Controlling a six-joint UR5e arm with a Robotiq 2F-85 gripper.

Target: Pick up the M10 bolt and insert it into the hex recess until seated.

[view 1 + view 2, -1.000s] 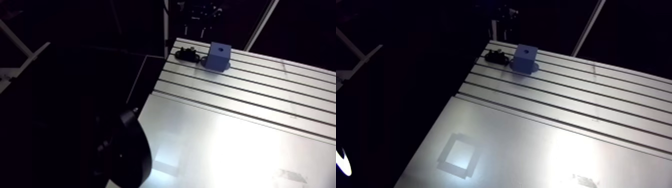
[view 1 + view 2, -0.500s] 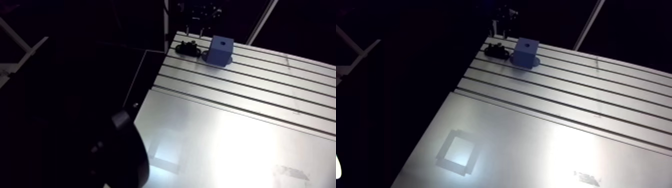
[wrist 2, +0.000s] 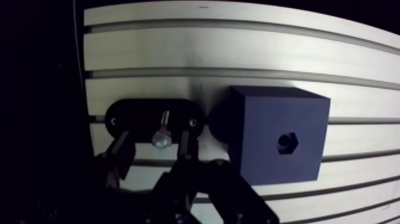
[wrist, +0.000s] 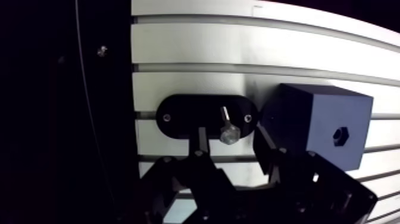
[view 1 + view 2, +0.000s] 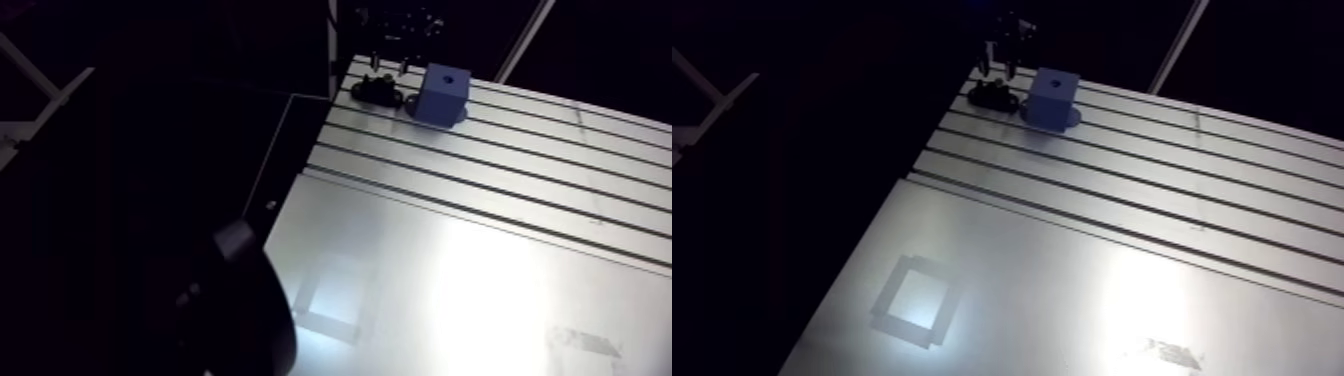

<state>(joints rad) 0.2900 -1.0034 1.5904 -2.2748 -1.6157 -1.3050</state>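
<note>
Since the gripper [image 4: 231,142] has come down closer to the black holder [image 4: 181,116] than just before, the pick-up looks imminent; jaws apart, straddling the M10 bolt [image 4: 228,127], not yet touching it; bolt sits in the holder near the worktop [image 4: 238,44] edge; blue block [image 4: 309,116] w/ hex recess [image 4: 340,136] just beside; one jaw runs close to the block, so clearance looks tight.

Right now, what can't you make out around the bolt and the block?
- Recess depth: wrist view, its inside is black shadow.
- Bolt foot: wrist view, lost against the black holder.
- Block edge nearest the gripper: wrist view, covered by the open gripper.
- Bolt in the arm view: too small and dark.
- Table near corner: arm view, left eye, hidden by the arm's dark link.
</note>
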